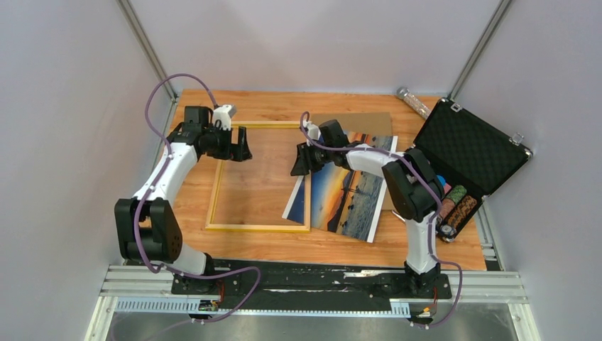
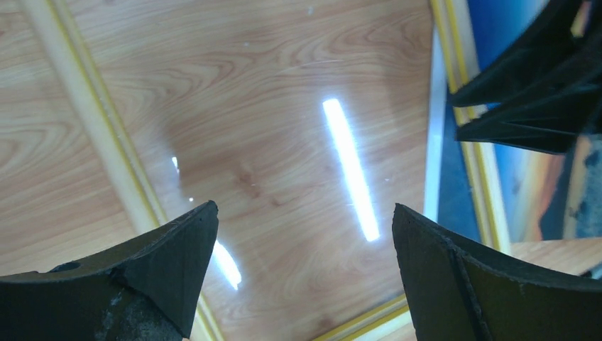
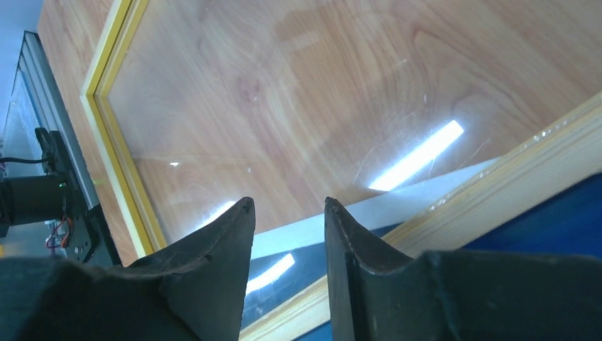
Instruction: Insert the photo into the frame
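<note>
Table (image 1: 284, 246) of wood holds it all. Black case (image 1: 468, 145) sits open at the right edge. The frame (image 1: 255, 228) lies flat in the middle, a bit toward the left edge. The photo (image 1: 348, 195) lies beside it, nearer the right edge, with its left side tucked under the frame's right bar. Brown board (image 1: 358, 122) rests by the far edge. Left hand (image 1: 243, 145) hangs wide open and empty over the frame's left side. Right hand (image 1: 302, 162) hovers over that right bar — fingers a little apart, holding nothing. I think the job is only starting — the photo needs pulling free, then laying inside the bars.
</note>
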Motion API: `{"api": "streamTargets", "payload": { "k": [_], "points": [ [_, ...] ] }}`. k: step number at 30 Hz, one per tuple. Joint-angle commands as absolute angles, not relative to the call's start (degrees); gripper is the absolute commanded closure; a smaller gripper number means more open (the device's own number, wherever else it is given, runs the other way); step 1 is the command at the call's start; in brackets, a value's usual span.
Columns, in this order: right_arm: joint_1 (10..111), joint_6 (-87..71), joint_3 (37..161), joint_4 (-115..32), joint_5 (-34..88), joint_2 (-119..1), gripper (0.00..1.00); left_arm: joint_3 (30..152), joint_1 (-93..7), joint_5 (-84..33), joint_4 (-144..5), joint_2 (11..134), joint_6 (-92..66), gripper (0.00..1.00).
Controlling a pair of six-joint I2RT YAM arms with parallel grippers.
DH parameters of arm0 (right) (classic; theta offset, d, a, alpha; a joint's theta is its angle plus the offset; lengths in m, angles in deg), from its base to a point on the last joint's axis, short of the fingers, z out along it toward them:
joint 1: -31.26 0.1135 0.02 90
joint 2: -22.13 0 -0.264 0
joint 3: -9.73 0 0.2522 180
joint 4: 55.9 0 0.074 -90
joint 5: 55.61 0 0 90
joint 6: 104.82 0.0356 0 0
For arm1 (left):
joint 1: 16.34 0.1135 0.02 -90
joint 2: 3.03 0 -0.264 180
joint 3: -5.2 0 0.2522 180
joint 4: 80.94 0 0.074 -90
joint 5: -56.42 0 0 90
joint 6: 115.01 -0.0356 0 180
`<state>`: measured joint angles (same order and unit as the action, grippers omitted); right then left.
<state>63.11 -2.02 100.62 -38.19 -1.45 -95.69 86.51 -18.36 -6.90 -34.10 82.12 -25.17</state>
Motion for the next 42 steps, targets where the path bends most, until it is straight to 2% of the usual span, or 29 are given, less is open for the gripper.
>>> {"api": "streamTargets", "payload": {
  "k": [1, 8, 17, 33, 42],
  "points": [
    [63.45, -3.71, 98.14, -39.7, -2.06, -86.81, 0.6, 86.6, -17.88, -17.61, -32.3, 82.32, -29.68, 0.0],
    [63.43, -7.87, 93.45, -38.02, -0.38, -77.49, 0.59, 88.69, -17.18, -32.49, -31.15, 89.25, -32.67, 0.0],
    [63.26, -14.55, 85.06, -37.57, 7.29, -70.49, 0.62, 92.35, -13.92, -33.4, -30.74, 95.7, -33.24, 0.06],
    [62.75, -11.24, 91.21, -36.75, 10.5, -84.07, 0.63, 93.89, -10.95, -29.55, -29.48, 97.95, -32.2, 0.03],
    [62.46, -9.13, 94.78, -36.35, 5.65, -89.18, 0.64, 92.8, -10.44, -28.11, -29.75, 97.35, -32.29, 0.03]
  ]
}}
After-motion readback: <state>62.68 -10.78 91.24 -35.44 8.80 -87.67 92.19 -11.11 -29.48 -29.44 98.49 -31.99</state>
